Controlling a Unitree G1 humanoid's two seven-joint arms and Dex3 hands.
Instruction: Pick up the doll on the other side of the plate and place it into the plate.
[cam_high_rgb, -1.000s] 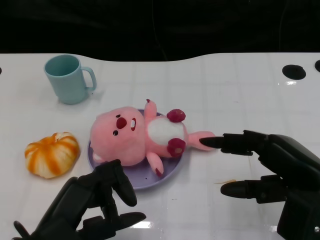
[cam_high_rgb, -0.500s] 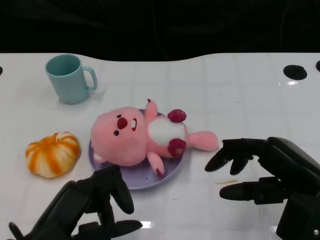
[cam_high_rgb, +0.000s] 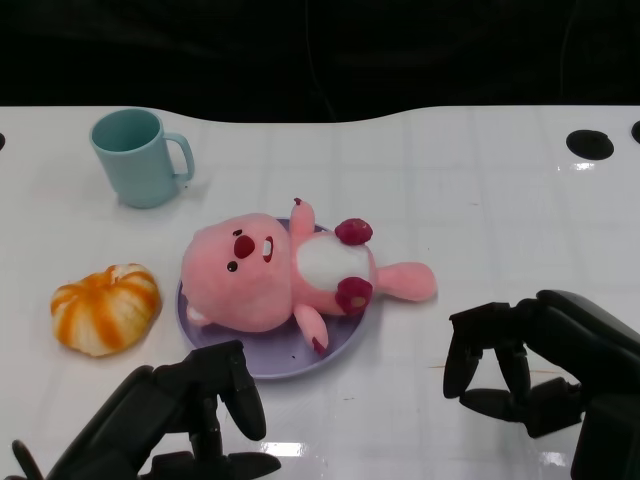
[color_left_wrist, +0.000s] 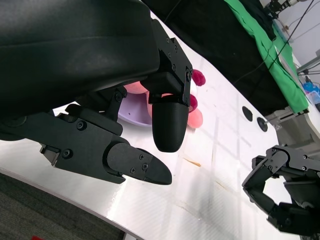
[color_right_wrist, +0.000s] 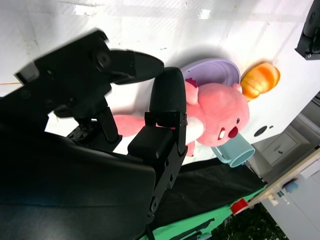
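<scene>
head view / doll: I read the pink doll (cam_high_rgb: 285, 275) as already delivered. Head and belly lie on the purple plate (cam_high_rgb: 322, 356), tail hanging over the rim onto the worktop (cam_high_rgb: 480, 190), toward my right robot hand (cam_high_rgb: 530, 372).
head view / right robot hand: near the doll's tail but apart from it, fingers curled in and downward over bare worktop, nothing in them. A second ago the fingers were stretched out with a tip at the tail; now drawn back toward me and folded. I judge that as a release and retreat.
head view / left robot hand: the left robot hand (cam_high_rgb: 175, 415) sits just my side of the plate's near rim, fingers bent but apart, holding nothing. Barely changed from the earlier frames; it looks parked out of the way.
head view / bystanders: orange pumpkin toy (cam_high_rgb: 105, 308) and teal mug (cam_high_rgb: 140, 157) beyond and outboard of the left robot hand, same spots as before.
left wrist view: fingers (color_left_wrist: 170, 120) splayed with clear air between them; plate and doll partly hidden behind; right robot hand seen curled across the worktop.
right wrist view: fingers (color_right_wrist: 167, 97) drawn in, gripping nothing; doll (color_right_wrist: 217, 112) beyond them on the plate (color_right_wrist: 212, 72).
</scene>
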